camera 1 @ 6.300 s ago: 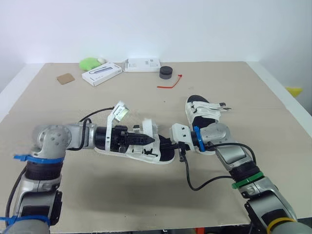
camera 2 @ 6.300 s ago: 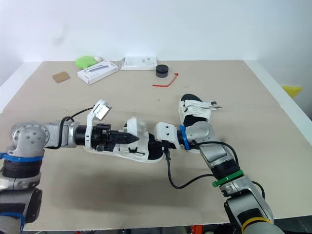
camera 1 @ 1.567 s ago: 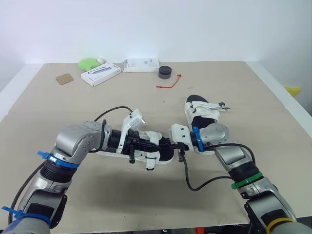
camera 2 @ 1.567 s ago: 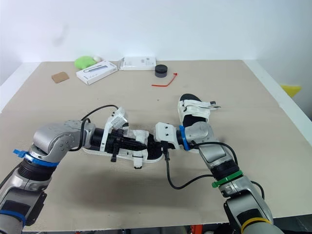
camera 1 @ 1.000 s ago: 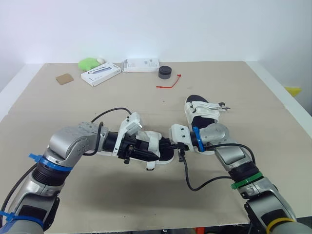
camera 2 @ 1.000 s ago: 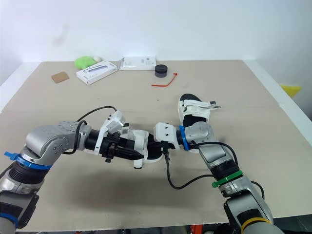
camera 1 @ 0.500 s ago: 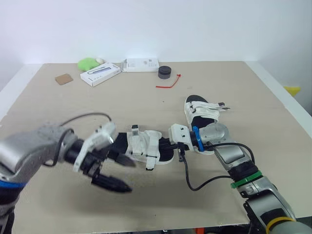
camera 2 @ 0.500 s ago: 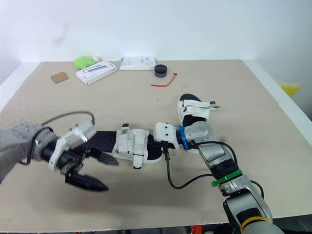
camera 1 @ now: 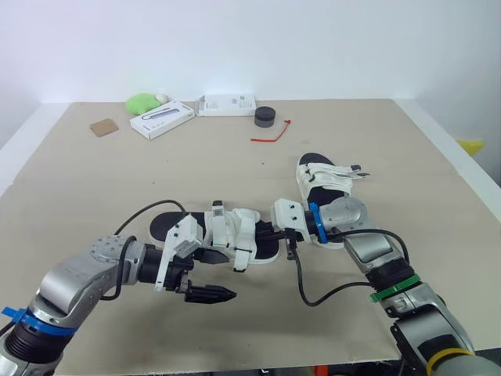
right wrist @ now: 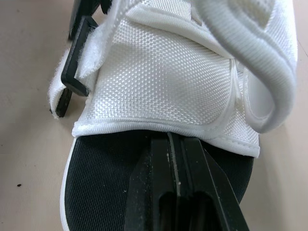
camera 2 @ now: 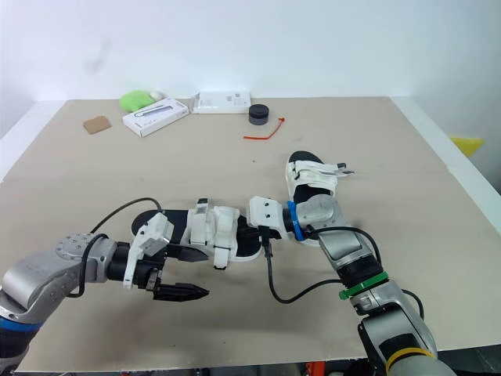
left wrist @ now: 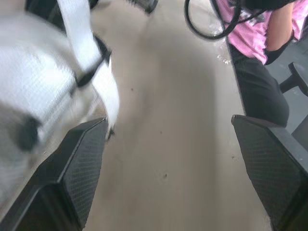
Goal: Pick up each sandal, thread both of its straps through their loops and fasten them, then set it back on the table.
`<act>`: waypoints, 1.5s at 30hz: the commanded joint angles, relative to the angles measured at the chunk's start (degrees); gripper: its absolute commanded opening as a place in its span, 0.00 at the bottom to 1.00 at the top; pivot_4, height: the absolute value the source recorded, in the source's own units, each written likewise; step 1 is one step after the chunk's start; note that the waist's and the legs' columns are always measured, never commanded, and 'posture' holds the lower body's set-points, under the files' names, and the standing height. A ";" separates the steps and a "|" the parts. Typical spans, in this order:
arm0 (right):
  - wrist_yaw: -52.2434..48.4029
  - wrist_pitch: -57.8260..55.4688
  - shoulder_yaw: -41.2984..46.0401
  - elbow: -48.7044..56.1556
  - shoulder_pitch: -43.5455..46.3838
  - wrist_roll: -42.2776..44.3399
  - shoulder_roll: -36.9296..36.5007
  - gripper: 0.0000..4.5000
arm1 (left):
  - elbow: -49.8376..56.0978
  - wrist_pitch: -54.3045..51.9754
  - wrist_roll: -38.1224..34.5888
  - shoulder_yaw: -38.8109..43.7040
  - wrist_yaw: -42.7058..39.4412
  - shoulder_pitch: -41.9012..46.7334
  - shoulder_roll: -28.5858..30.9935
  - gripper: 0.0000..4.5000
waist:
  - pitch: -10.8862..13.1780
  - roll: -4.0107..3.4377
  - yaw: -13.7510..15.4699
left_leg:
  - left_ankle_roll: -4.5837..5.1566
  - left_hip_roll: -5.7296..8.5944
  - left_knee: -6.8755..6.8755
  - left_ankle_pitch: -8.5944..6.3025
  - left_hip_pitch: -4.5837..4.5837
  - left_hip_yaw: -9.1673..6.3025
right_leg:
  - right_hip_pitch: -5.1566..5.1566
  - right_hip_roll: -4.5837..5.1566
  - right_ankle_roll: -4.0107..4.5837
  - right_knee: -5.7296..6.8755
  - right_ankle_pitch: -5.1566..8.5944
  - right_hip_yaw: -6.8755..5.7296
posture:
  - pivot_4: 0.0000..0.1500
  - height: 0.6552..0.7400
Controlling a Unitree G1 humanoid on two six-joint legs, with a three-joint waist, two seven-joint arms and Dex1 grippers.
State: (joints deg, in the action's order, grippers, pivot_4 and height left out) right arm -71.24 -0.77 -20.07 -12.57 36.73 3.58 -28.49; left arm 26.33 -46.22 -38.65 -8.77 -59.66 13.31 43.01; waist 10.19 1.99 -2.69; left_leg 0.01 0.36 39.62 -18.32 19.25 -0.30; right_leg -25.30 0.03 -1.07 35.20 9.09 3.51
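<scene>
Sandal (camera 1: 227, 233) lies flat on the table (camera 1: 235, 157), sole down, straps folded over the footbed. Right gripper (right wrist: 175, 183): fingers pressed together, tips on the black footbed, just at the edge of the white strap (right wrist: 168, 82). This is likely to pin the shoe so it cannot slide. Left gripper (left wrist: 168, 139): fingers spread wide, clear of the sandal, a strap end just beside one finger. It is probably lining up to take that end. Second sandal (camera 1: 325, 178) lies beyond the right wrist, untouched.
</scene>
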 commanded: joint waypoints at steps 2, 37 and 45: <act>-0.87 -0.18 -0.67 -0.38 0.09 -0.90 -0.59 0.00 | 0.78 1.13 0.72 -0.13 2.00 -0.32 -1.56 0.94 | 0.00 0.00 0.01 | 0.00 0.00 0.00 0.00 0.00 0.00 | 0.00 0.00 0.00 0.00 0.00 0.00 | 1.00 1.00; -0.68 -0.61 -0.56 1.00 -0.57 -1.05 -1.49 0.00 | -5.71 -3.26 -0.54 -2.36 2.87 2.93 -9.39 0.01 | 0.00 0.00 0.05 | 0.01 0.05 0.01 0.00 0.02 -0.02 | 0.02 0.06 -0.05 -0.02 -0.04 -0.01 | 1.00 1.00; -0.96 -0.69 -0.56 0.70 -0.27 -0.93 -1.45 0.00 | 0.68 -3.62 -3.57 -1.71 -2.65 -4.55 -0.63 0.01 | 0.00 0.00 0.02 | 0.04 0.01 -0.02 -0.02 0.03 -0.04 | -0.01 0.05 -0.01 -0.02 0.04 -0.04 | 1.00 1.00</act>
State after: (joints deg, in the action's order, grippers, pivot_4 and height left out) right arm -71.80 -1.05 -20.15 -11.91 36.68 3.58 -29.27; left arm 23.99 -50.35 -41.11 -11.32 -60.95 9.63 41.31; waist 10.19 1.98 -2.67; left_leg 0.05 0.38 39.61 -18.34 19.28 -0.33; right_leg -25.30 0.10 -1.10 35.18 9.12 3.47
